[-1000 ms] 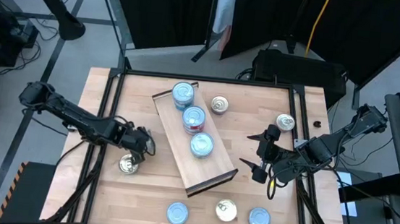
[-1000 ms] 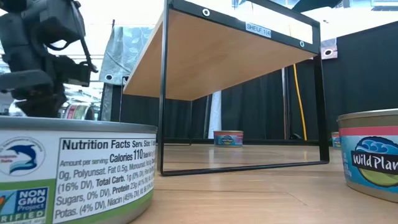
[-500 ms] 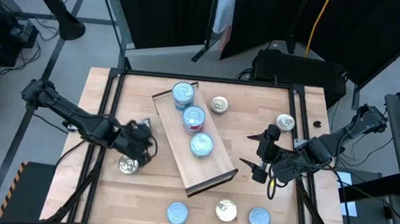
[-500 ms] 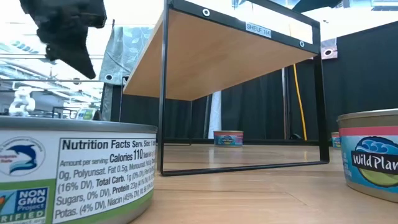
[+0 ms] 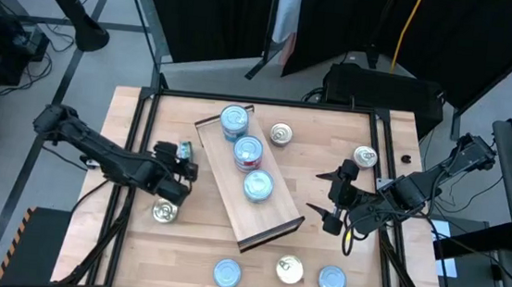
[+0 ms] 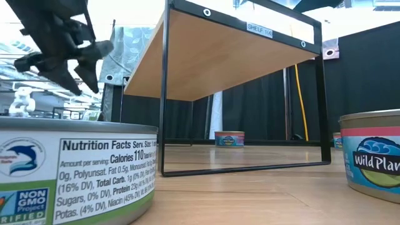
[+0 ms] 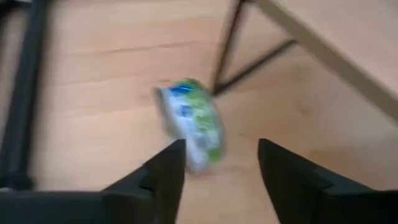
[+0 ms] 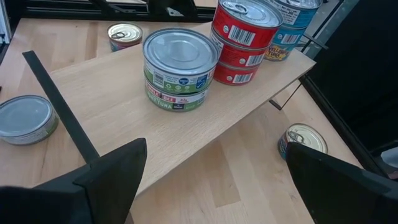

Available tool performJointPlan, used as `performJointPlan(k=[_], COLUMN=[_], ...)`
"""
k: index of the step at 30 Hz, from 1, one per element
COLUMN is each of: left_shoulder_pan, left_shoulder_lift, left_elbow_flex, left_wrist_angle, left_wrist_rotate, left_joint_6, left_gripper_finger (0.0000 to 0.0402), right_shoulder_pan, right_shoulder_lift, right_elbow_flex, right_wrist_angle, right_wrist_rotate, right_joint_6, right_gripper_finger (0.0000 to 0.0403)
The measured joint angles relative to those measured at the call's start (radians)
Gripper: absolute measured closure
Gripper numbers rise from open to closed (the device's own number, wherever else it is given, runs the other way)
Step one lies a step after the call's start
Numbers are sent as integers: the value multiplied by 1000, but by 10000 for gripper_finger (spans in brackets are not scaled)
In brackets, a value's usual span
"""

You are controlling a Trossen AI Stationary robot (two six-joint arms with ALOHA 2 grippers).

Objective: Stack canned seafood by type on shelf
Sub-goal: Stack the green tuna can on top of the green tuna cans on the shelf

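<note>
Now left gripper (image 5: 180,158) higher, off tin (image 5: 165,212).

The shelf (image 8: 186,134) is smooth matt light wood on a black metal frame. The tins (image 8: 180,70) have shiny metal tops and glossy paper labels.

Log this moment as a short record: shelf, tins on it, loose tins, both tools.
shelf: lies diagonally mid-table
tins on shelf: three stacks in a row: green-labelled stack, red-labelled stack, blue-and-yellow stack
loose tins: seven on the tabletop around the shelf, some blue-topped, some silvery
left tool: open, beside the shelf's left side, with a blurred tin just ahead of it
right tool: open wide, holding nothing, waiting right of the shelf
</note>
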Motion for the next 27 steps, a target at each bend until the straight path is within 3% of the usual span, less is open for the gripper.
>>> performJointPlan(k=[9, 16, 22, 27], left_shoulder_pan=[81, 127, 129, 129], left_shoulder_lift=[131, 217, 273, 302], left_elbow_flex=[0, 0, 0, 0], left_wrist_angle=[-15, 22, 91, 97], left_wrist_rotate=[-13, 20, 73, 114], left_joint_6=[-72, -71, -43, -20], left_gripper_finger=[107, 72, 79, 142], right_shoulder_pan=[0, 0, 0, 0], right_shoulder_lift=[0, 0, 0, 0], right_elbow_flex=[0, 0, 0, 0], right_wrist_angle=[-4, -4, -4, -4], right_wrist_rotate=[0, 1, 6, 6], right_joint_6=[-1, -1, -1, -1], right_gripper_finger=[28, 28, 28, 28])
